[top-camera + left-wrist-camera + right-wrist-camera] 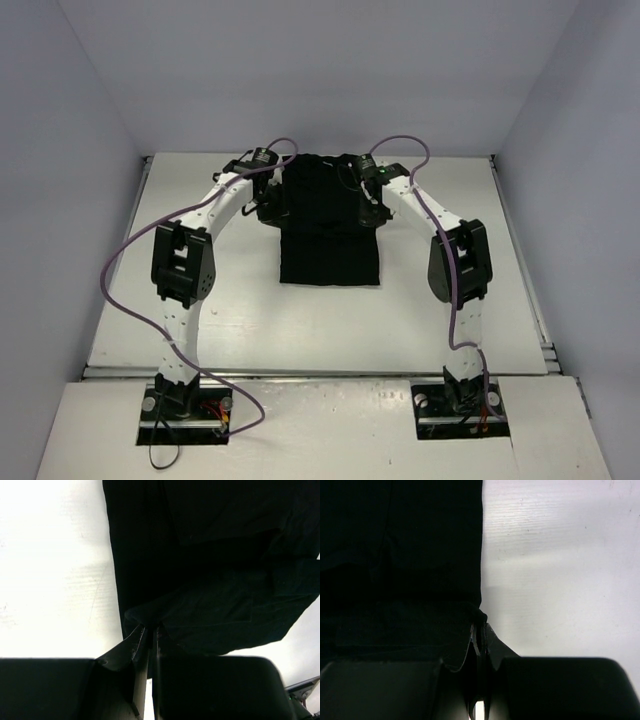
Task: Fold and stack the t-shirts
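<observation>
The black t-shirt (328,225) lies as a long folded strip in the middle of the white table (300,320), running from the far edge toward the arms. My left gripper (268,212) is at the strip's left edge, shut on a pinch of the black t-shirt (200,555). My right gripper (376,212) is at the strip's right edge, shut on the t-shirt's edge (400,555). Both pinch the cloth about midway along the strip. No logo shows.
White walls (70,150) enclose the table on the left, far and right sides. Purple cables (130,250) loop off both arms. Bare white table (560,555) shows on both sides of the strip.
</observation>
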Tool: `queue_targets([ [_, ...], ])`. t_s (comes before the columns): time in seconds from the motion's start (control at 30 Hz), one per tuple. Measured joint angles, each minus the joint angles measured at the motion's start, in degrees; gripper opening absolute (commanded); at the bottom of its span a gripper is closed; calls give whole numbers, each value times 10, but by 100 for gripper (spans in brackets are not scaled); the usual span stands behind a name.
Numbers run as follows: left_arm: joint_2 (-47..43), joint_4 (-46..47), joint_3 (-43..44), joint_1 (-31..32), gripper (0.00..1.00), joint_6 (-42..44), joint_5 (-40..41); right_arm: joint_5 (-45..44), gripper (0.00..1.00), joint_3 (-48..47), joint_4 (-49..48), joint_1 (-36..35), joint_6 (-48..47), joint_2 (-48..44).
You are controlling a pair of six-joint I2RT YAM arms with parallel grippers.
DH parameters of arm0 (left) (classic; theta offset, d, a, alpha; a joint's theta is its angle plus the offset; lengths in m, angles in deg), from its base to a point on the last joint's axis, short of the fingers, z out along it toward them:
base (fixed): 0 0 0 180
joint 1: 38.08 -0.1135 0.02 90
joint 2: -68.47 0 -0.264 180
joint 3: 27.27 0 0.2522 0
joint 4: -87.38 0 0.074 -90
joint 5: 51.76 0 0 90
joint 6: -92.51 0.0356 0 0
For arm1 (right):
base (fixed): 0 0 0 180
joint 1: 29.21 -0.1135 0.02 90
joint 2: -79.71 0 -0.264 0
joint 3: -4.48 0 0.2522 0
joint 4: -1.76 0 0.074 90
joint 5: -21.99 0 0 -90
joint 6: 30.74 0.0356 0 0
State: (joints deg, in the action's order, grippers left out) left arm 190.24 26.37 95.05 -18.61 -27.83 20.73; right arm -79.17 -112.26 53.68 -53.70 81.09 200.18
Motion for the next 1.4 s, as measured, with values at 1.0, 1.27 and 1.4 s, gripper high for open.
queue_targets([
  [1.0, 95, 0, 168, -42, 34, 19, -17, 72, 29, -194, -10, 74, -36, 102],
  [1.27, -85, 35, 2, -27, 34, 48, -20, 163, 32, -88, -22, 69, -115, -20],
  [1.4, -203, 98, -171, 19, 34, 35, -18, 224, 32, -19, -27, 44, -149, -74],
])
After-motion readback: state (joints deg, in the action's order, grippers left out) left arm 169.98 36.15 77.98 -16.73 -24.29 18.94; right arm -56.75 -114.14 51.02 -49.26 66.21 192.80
